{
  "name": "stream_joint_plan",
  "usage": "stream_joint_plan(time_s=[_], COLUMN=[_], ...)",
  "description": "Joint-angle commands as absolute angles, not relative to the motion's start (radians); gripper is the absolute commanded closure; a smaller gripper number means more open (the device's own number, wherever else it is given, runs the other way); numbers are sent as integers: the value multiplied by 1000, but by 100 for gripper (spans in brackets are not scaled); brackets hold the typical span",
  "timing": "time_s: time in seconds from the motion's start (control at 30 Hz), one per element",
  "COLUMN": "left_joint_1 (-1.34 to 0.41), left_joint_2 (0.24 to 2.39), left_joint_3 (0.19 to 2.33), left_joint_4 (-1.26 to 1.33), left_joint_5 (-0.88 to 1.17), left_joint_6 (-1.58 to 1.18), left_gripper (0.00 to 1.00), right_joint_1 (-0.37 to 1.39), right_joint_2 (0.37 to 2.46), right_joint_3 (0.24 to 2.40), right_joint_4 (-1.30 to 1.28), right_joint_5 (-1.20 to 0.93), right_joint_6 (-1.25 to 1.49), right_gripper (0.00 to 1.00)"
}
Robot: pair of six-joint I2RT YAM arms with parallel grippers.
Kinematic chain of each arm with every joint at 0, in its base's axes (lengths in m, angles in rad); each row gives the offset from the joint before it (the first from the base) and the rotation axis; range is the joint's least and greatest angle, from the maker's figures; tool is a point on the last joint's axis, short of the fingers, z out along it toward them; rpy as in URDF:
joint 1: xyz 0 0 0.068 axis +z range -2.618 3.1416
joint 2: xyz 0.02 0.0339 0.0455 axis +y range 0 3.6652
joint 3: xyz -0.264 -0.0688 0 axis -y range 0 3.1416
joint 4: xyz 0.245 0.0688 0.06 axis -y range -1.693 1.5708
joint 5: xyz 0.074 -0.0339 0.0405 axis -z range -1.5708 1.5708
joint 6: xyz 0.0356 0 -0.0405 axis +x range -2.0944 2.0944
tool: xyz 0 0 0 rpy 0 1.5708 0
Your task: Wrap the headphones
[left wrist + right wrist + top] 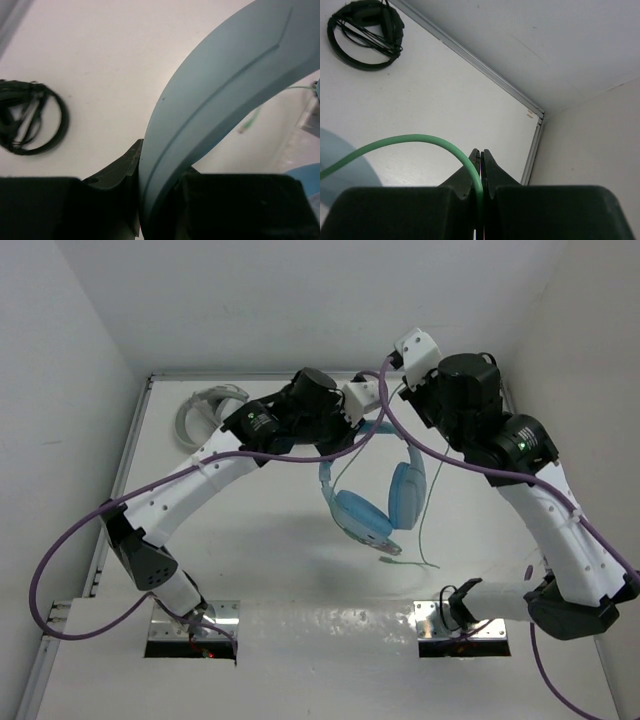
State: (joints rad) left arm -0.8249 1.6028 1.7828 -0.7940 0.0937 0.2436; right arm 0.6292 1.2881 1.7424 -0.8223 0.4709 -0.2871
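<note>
Tightly, left pincer (159,197) on headband (225,85), right (481,162) on cable (410,137)

Bright, even white light
Glare is shining off the near table (330,625); the background behind the close headband (215,100) is blurring.

Seen from above, the left arm (200,475) covers the band-top of the headphones (365,510) and part of the grey headphones (205,403). The left wrist view cuts the black headphones (30,115) at its edge. In the right wrist view the cable (410,137) exits leftward beside a blurred blue patch (340,165), probably an ear cup.
</note>
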Motion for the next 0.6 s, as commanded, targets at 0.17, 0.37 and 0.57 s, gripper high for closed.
stream_joint_plan(time_s=[0.17,0.37,0.57], left_joint_1=[-830,-830,-830], left_joint_2=[1539,1539,1543], left_joint_3=[2018,2062,2071], left_joint_4=[-824,-839,-844], left_joint_5=[345,230,144], left_joint_6=[26,9,28], left_gripper=[100,100,100], right_joint_1=[505,404,368], right_joint_2=[1197,1074,1023], right_joint_3=[1589,1411,1351], right_joint_4=[-602,-415,-337], right_joint_5=[351,337,342], right_joint_6=[-114,-6,31], right_gripper=[100,100,100])
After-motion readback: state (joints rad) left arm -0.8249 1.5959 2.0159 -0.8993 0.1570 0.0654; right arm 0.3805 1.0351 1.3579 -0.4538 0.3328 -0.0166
